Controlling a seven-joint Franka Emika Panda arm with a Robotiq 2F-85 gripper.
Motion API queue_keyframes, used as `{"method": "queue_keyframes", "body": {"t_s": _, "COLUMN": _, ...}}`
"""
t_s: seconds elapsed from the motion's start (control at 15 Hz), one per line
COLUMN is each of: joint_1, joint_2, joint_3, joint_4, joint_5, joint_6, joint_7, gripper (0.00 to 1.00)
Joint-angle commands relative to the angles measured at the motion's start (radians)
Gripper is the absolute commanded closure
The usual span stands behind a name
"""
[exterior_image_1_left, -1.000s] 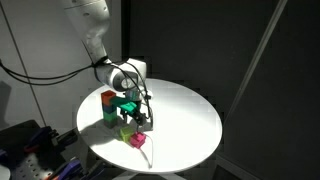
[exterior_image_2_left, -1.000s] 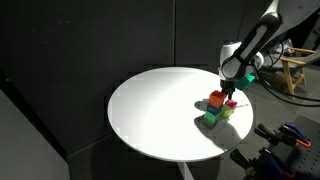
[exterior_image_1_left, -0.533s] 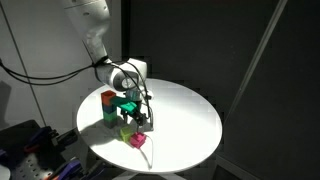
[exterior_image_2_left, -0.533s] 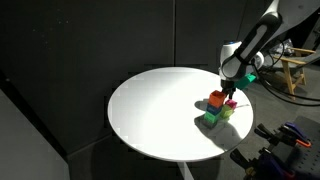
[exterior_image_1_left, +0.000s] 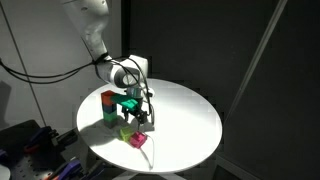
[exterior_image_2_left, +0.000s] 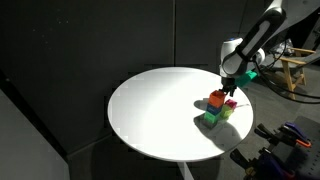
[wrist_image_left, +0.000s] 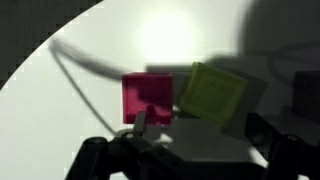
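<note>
My gripper (exterior_image_1_left: 141, 113) hangs just above a small cluster of blocks on the round white table (exterior_image_1_left: 190, 125). It also shows in the other exterior view (exterior_image_2_left: 231, 90). In the wrist view the fingers (wrist_image_left: 197, 135) are spread apart with nothing between them. Below them lie a magenta block (wrist_image_left: 148, 98) and a yellow-green block (wrist_image_left: 215, 92), side by side and touching at a corner. In the exterior views the magenta block (exterior_image_1_left: 138, 141) and yellow-green block (exterior_image_1_left: 125, 130) sit beside a red block (exterior_image_1_left: 107, 98) stacked on a dark blue block on a green block (exterior_image_1_left: 108, 116).
A thin cable (exterior_image_1_left: 148, 155) trails from the blocks toward the table's near edge. Dark curtains surround the table. Equipment and a wooden frame (exterior_image_2_left: 292, 70) stand beyond the table edge.
The gripper has lifted very slightly above the blocks. The blocks have not moved.
</note>
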Motion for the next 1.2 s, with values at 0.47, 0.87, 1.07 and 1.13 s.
{"method": "queue_keyframes", "body": {"t_s": 0.47, "joint_1": 0.04, "joint_2": -0.083, "joint_3": -0.015, "joint_4": -0.02, "joint_5": -0.057, "joint_6": -0.079, "joint_7": 0.089, "gripper": 0.0}}
{"method": "queue_keyframes", "body": {"t_s": 0.87, "joint_1": 0.06, "joint_2": -0.145, "joint_3": -0.025, "joint_4": -0.033, "joint_5": -0.111, "joint_6": -0.132, "joint_7": 0.161, "gripper": 0.0}}
{"method": "queue_keyframes", "body": {"t_s": 1.07, "joint_1": 0.06, "joint_2": -0.183, "joint_3": -0.023, "joint_4": -0.045, "joint_5": -0.134, "joint_6": -0.151, "joint_7": 0.187, "gripper": 0.0}}
{"method": "queue_keyframes", "body": {"t_s": 1.13, "joint_1": 0.059, "joint_2": -0.196, "joint_3": -0.021, "joint_4": -0.048, "joint_5": -0.14, "joint_6": -0.157, "joint_7": 0.194, "gripper": 0.0}}
